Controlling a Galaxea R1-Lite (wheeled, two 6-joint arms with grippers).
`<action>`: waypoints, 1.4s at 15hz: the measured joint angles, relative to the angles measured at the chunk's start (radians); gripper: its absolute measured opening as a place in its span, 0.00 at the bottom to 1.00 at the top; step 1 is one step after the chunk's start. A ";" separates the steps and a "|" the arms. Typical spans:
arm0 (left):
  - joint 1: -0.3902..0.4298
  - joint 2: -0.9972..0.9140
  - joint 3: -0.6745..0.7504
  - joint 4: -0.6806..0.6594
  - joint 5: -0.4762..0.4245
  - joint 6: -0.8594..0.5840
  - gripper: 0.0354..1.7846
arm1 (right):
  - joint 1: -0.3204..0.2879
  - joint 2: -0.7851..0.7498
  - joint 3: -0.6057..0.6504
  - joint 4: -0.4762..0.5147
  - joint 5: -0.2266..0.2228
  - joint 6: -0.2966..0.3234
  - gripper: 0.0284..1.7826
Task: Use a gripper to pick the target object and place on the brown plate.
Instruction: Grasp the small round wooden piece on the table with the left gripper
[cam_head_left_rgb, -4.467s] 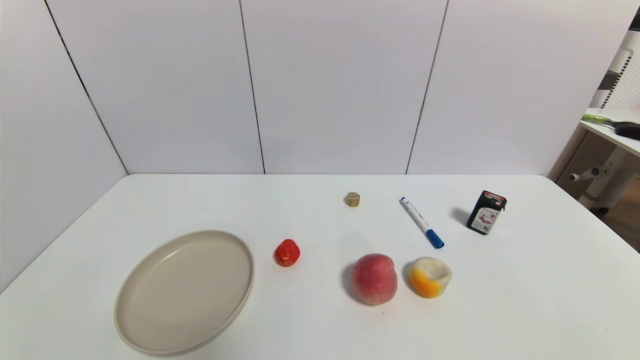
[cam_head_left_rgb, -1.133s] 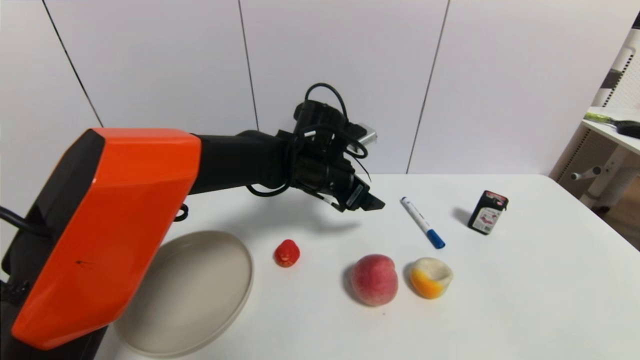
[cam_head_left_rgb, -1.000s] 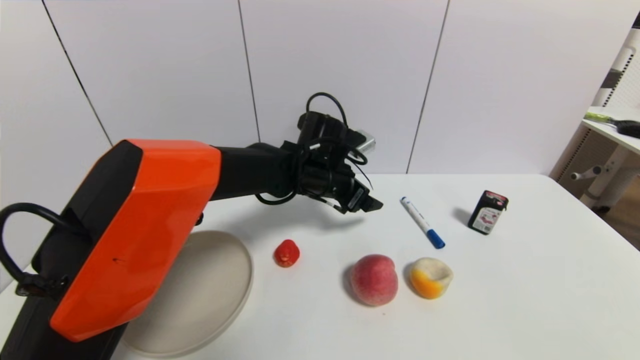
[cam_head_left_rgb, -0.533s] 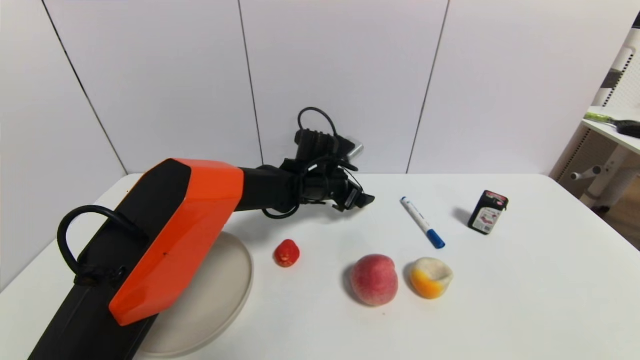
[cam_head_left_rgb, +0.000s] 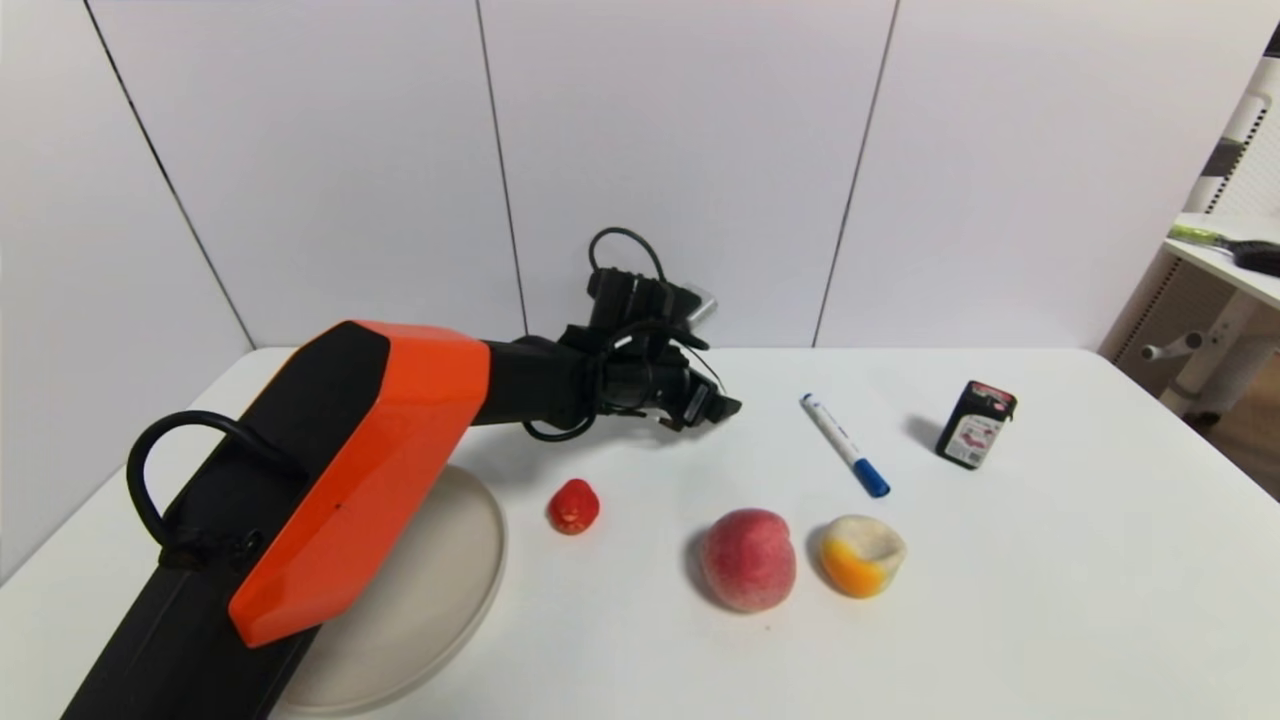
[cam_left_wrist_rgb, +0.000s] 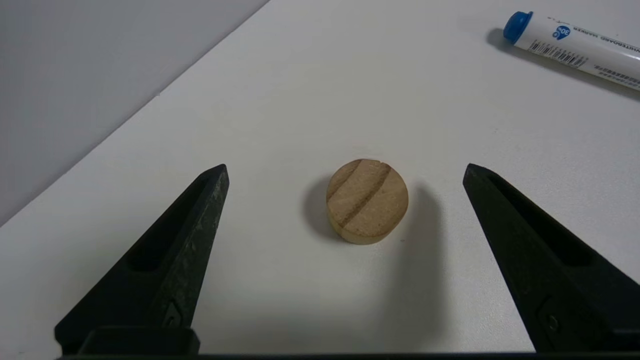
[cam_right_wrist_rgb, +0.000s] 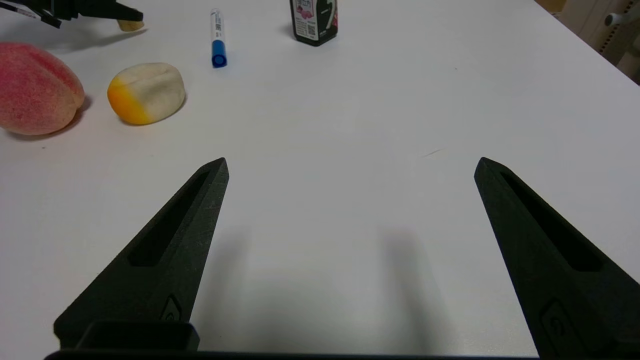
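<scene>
The target object, a small tan disc with grooves across its top, lies on the white table. In the left wrist view it sits between the tips of my left gripper, which is open, with clear gaps on both sides. In the head view the left gripper is low over the far middle of the table and hides the object. The brown plate lies at the front left, partly covered by the orange left arm. My right gripper is open and empty over bare table at the front right.
A red toy sits right of the plate. A peach and an orange-and-cream cut fruit lie at the front middle. A blue-capped marker and a small black box lie right of the left gripper.
My left arm came into view, then sank toward the table and drew slightly left. Its open gripper now hangs over the target object. Nothing else has moved.
</scene>
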 joint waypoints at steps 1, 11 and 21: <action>0.001 0.002 0.000 0.000 0.000 -0.009 0.94 | 0.000 0.000 0.000 0.000 0.000 0.000 0.95; 0.006 0.028 -0.002 -0.041 0.000 -0.049 0.94 | 0.000 0.000 0.000 0.000 0.000 0.000 0.95; 0.000 0.049 -0.001 -0.104 -0.004 -0.067 0.28 | 0.000 0.000 0.000 0.000 0.000 0.000 0.95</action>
